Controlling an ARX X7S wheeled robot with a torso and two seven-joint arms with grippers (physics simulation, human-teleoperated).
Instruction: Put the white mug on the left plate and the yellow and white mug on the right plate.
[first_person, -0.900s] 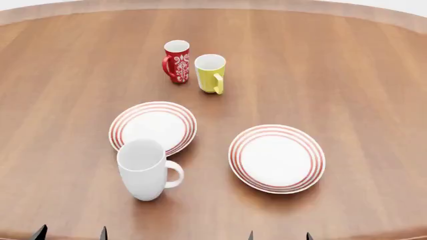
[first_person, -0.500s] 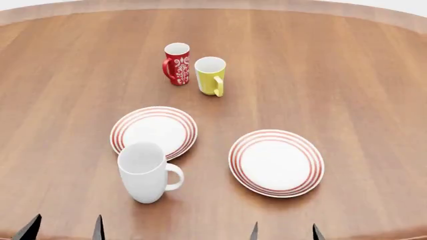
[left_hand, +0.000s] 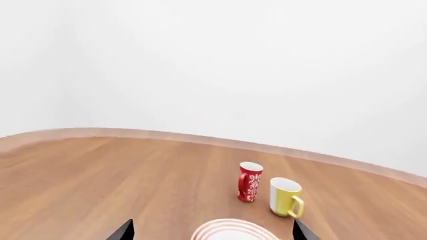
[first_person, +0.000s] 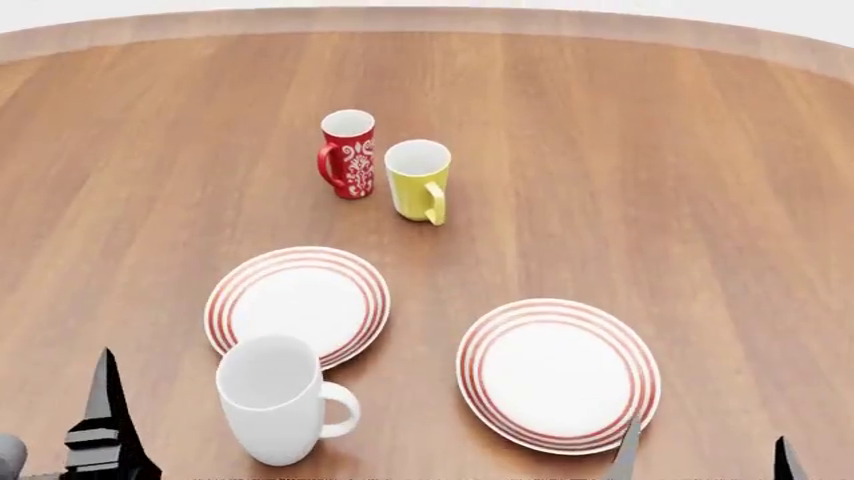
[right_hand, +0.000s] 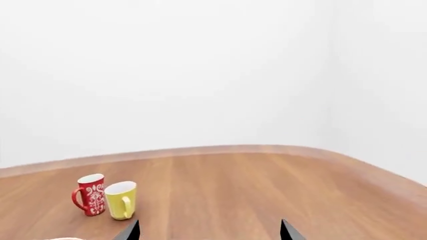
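The white mug (first_person: 274, 400) stands upright near the table's front, handle to the right, touching the near rim of the left plate (first_person: 300, 300). The right plate (first_person: 558, 372) lies bare to its right. Farther back stands the yellow and white mug (first_person: 418, 180), also in the wrist views (left_hand: 286, 197) (right_hand: 121, 200). One dark finger (first_person: 104, 400) of my left gripper (left_hand: 212, 232) rises left of the white mug; its jaws are open and hold nothing. Over the right plate's near edge my right gripper (first_person: 705, 455) (right_hand: 208, 231) is open and holds nothing.
A red mug with a white pattern (first_person: 347, 153) stands just left of the yellow mug, almost touching it. The round wooden table (first_person: 641, 180) stretches wide, its far edge curving in front of a white wall.
The head view has tilted, so mugs and plates sit lower in the picture. Both grippers' fingertips have risen further into view. No mug has moved on the table.
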